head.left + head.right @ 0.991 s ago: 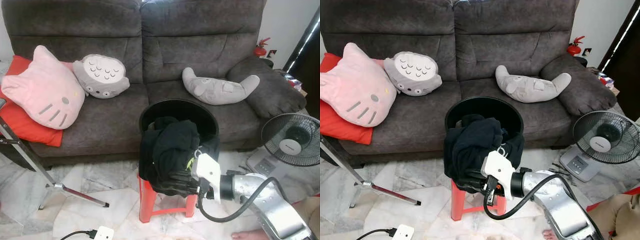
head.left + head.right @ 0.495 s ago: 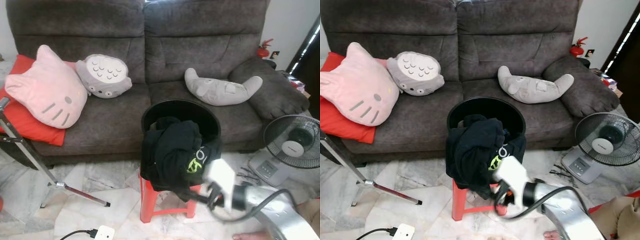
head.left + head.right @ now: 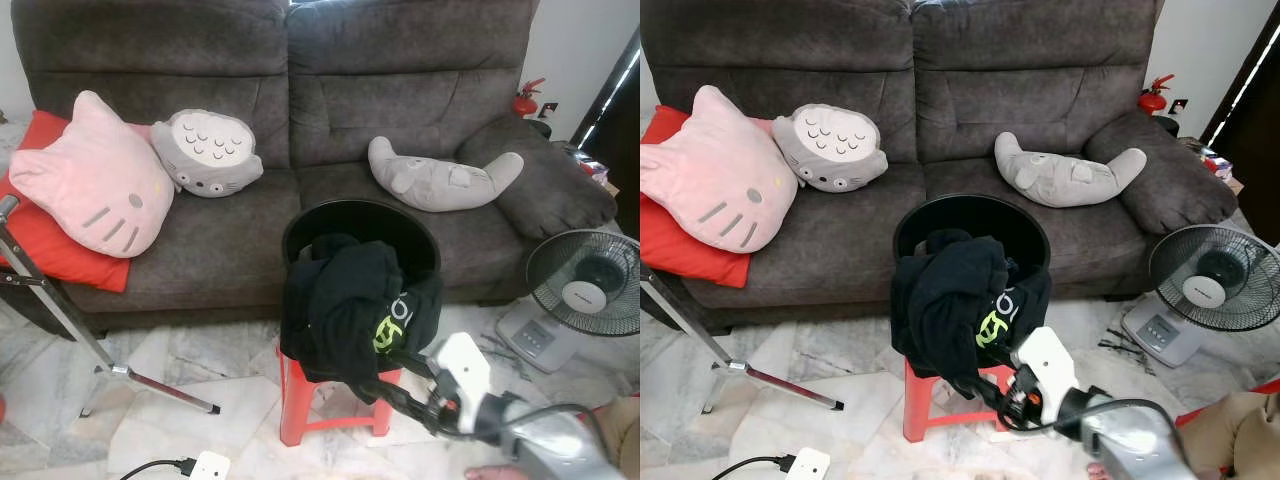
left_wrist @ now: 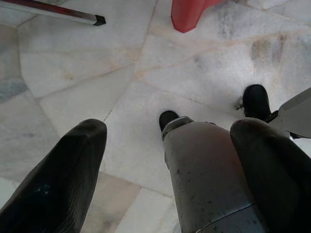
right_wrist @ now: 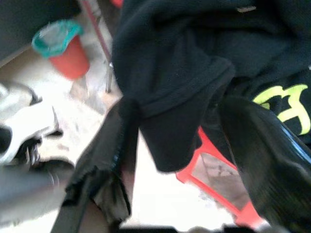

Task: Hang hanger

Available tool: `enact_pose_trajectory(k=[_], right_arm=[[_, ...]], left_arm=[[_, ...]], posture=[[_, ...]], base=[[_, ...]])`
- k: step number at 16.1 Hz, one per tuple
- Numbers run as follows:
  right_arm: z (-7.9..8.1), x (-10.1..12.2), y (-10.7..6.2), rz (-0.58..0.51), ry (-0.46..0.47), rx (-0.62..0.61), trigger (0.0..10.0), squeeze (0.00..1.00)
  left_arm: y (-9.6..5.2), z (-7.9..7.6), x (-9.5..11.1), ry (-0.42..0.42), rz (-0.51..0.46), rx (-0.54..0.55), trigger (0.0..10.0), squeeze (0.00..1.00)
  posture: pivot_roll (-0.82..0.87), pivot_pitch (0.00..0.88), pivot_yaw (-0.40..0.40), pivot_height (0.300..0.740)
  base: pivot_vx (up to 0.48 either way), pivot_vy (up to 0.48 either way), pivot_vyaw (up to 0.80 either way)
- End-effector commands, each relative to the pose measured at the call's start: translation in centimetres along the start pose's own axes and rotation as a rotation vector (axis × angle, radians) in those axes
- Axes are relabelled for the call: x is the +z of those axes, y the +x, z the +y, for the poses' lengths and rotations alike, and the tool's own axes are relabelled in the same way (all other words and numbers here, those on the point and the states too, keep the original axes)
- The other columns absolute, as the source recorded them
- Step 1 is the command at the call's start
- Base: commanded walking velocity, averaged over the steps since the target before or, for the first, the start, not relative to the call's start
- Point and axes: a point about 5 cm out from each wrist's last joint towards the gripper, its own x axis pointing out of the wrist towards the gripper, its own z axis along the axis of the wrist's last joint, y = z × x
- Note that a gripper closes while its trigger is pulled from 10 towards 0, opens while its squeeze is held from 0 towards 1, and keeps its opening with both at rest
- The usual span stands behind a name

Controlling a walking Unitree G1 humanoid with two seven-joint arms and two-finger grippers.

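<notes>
A heap of black clothes (image 3: 345, 300) with a green print spills over the front of a round black basket (image 3: 360, 210) that stands on a red stool (image 3: 295, 400). My right gripper (image 3: 385, 372) is at the lower front edge of the heap, beside the stool's seat, fingers open. In the right wrist view a black sleeve end (image 5: 180, 126) hangs between the two fingers (image 5: 262, 160); I cannot tell if they touch it. My left gripper (image 4: 170, 127) hangs open over the marble floor, above my own leg. I see no hanger.
A dark sofa (image 3: 300, 120) with a pink cat cushion (image 3: 90, 180), a grey cushion (image 3: 210, 150) and a grey plush (image 3: 440, 175) stands behind. A floor fan (image 3: 585, 280) is at the right, a metal stand leg (image 3: 60, 320) at the left. A person's foot (image 3: 495, 470) is near my right arm.
My right gripper has drawn back and down out of the clothes heap to its lower edge. The garment's green print is now uncovered. The camera has shifted slightly.
</notes>
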Motion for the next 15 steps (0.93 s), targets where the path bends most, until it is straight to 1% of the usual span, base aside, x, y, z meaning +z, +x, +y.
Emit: enact_pose_trajectory(k=[1, 2, 3, 4, 5, 6, 7, 8, 9, 10, 11, 12, 13, 14, 15], right_arm=[[-1.4, -1.0, -0.2, 0.041, 0.039, -0.116, 10.0, 0.00], [-1.7, -1.3, -0.1, 0.040, 0.061, -0.168, 10.0, 0.00], [-2.0, -1.4, -0.1, 0.048, 0.064, -0.215, 10.0, 0.00], [-2.2, -1.9, -0.2, 0.095, -0.001, -0.242, 10.0, 0.00], [-2.1, -2.3, -0.6, 0.154, -0.111, -0.240, 10.0, 0.00], [-1.3, -2.9, -1.2, 0.192, -0.155, -0.187, 10.0, 0.00], [-0.6, -2.9, -1.4, 0.151, -0.074, -0.158, 10.0, 0.00], [0.2, -2.9, -1.8, 0.116, 0.026, -0.123, 10.0, 0.00], [0.5, -3.2, -1.9, 0.115, 0.068, -0.107, 10.0, 0.00], [0.4, -3.5, -1.9, 0.109, 0.086, -0.112, 10.0, 0.00], [-0.6, -4.2, -1.6, 0.125, 0.111, -0.172, 10.0, 0.00], [-1.2, -4.5, -1.4, 0.168, 0.084, -0.214, 10.0, 0.00], [-2.0, -4.8, -1.2, 0.235, -0.032, -0.270, 10.0, 0.00], [-2.2, -4.9, -1.1, 0.277, -0.116, -0.271, 10.0, 0.00], [-2.0, -5.1, -0.6, 0.259, -0.072, -0.231, 10.0, 0.00]], left_arm=[[-0.3, -0.7, -1.3, 0.015, 0.045, -0.027, 10.0, 0.00], [-0.3, -0.6, -1.4, 0.012, 0.045, -0.025, 10.0, 0.00], [-0.3, -0.6, -1.4, 0.011, 0.046, -0.024, 10.0, 0.00], [-0.3, -0.5, -1.5, 0.009, 0.048, -0.023, 10.0, 0.00], [-0.4, -0.5, -1.6, 0.008, 0.050, -0.022, 10.0, 0.00], [-0.4, -0.6, -1.7, 0.009, 0.054, -0.022, 10.0, 0.00], [-0.4, -0.6, -1.7, 0.009, 0.054, -0.023, 10.0, 0.00], [-0.4, -0.7, -1.7, 0.008, 0.052, -0.026, 10.0, 0.00], [-0.3, -0.8, -1.6, 0.009, 0.051, -0.028, 10.0, 0.00], [-0.3, -0.8, -1.6, 0.009, 0.049, -0.030, 10.0, 0.00], [-0.3, -0.8, -1.6, 0.009, 0.048, -0.030, 10.0, 0.00], [-0.3, -0.7, -1.6, 0.008, 0.048, -0.030, 10.0, 0.00], [-0.3, -0.7, -1.6, 0.006, 0.047, -0.028, 10.0, 0.00], [-0.3, -0.7, -1.6, 0.006, 0.047, -0.027, 10.0, 0.00], [-0.4, -0.7, -1.6, 0.004, 0.048, -0.027, 10.0, 0.00]], posture=[[-0.09, 0.000, -0.033, 0.740], [-0.08, 0.000, -0.037, 0.740], [-0.08, 0.000, -0.037, 0.740], [-0.08, 0.000, -0.037, 0.740], [-0.09, 0.000, -0.035, 0.740], [-0.09, 0.000, -0.034, 0.740], [-0.09, 0.000, -0.034, 0.740], [-0.10, 0.000, -0.033, 0.740], [-0.10, 0.000, -0.030, 0.740], [-0.10, 0.000, -0.030, 0.740], [-0.10, 0.000, -0.030, 0.740], [-0.10, 0.000, -0.034, 0.740], [-0.10, 0.000, -0.034, 0.740], [-0.10, 0.000, -0.034, 0.740], [-0.10, 0.000, -0.034, 0.740]], base=[[0.000, 0.000, 0.00], [0.000, 0.000, 0.00], [0.000, 0.000, 0.00], [0.000, 0.000, 0.00], [0.000, 0.000, 0.00], [0.000, 0.000, 0.00], [0.000, 0.000, 0.00], [0.000, 0.000, 0.00], [0.000, 0.000, 0.00], [0.000, 0.000, 0.00], [0.000, 0.000, 0.00], [0.000, 0.000, 0.00], [0.000, 0.000, 0.00], [0.000, 0.000, 0.00], [0.000, 0.000, 0.00]])
